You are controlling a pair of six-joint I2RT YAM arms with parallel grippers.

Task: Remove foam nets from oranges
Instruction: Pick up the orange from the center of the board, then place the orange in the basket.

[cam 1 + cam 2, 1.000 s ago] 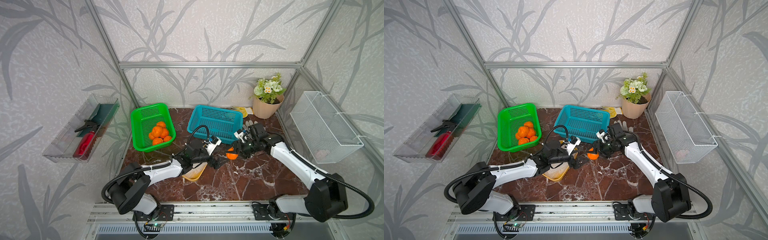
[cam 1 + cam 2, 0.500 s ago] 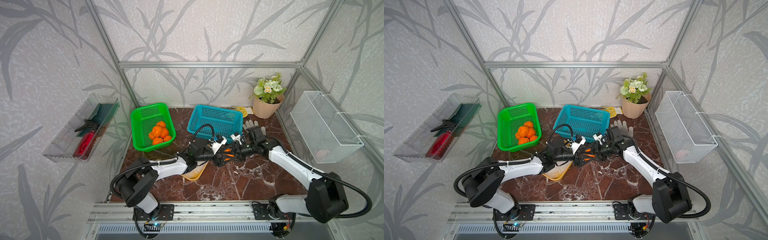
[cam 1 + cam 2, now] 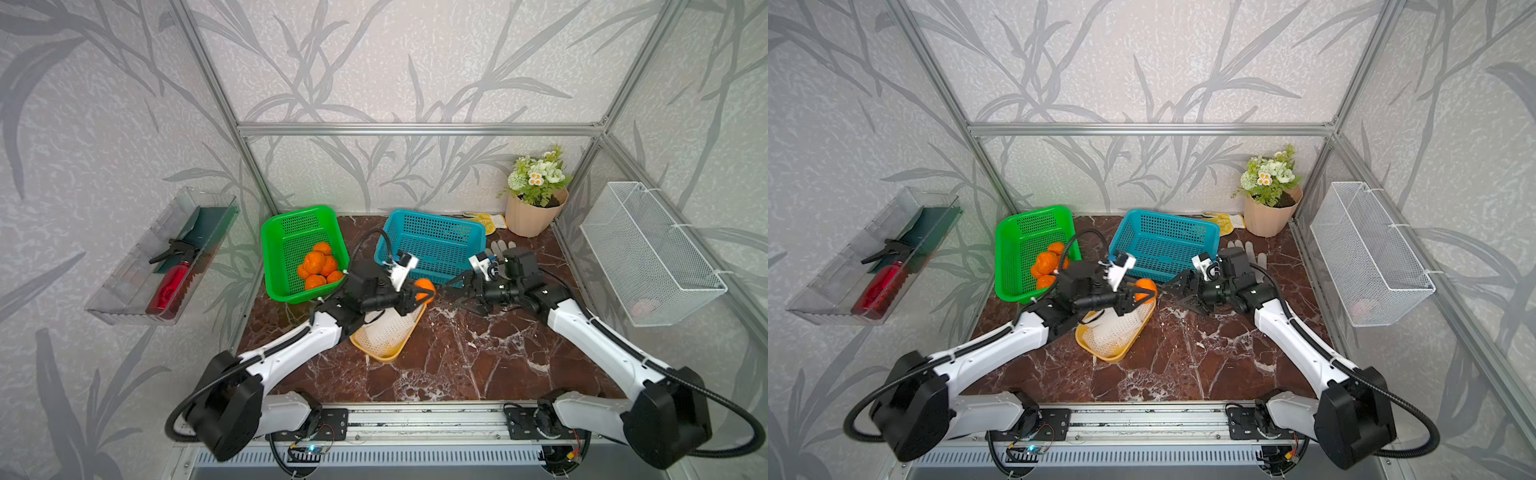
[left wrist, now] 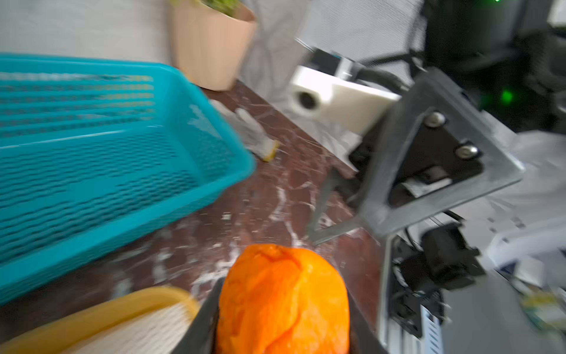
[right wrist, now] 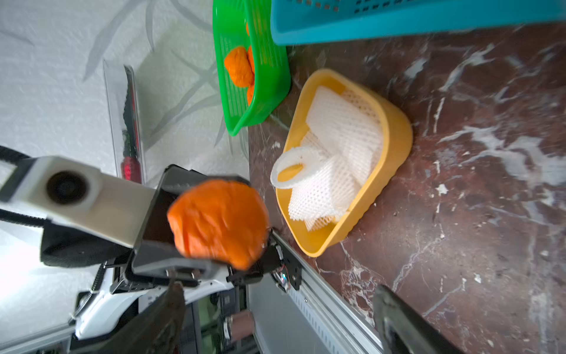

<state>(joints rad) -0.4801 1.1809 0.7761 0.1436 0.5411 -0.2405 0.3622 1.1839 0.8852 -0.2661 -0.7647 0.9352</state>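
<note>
Back left: basket [image 3: 299, 212] with oranges [image 3: 319, 266] in it. Right of that, second basket [image 3: 436, 249], then glove [image 3: 500, 249], then flower pot [image 3: 532, 218] in the back right corner. In front of both baskets, tray [image 3: 386, 357] full of foam nets [image 3: 388, 330]. Over its far end, one orange [image 3: 424, 286] in the left gripper [image 3: 424, 293], right gripper [image 3: 456, 295] just beside, apart.

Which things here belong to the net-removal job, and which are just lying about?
Job: bare orange in the left fingers; oranges in the green basket; foam nets in the yellow tray.
Lying about: flower pot; white glove; wire basket; red spray bottle.
</note>
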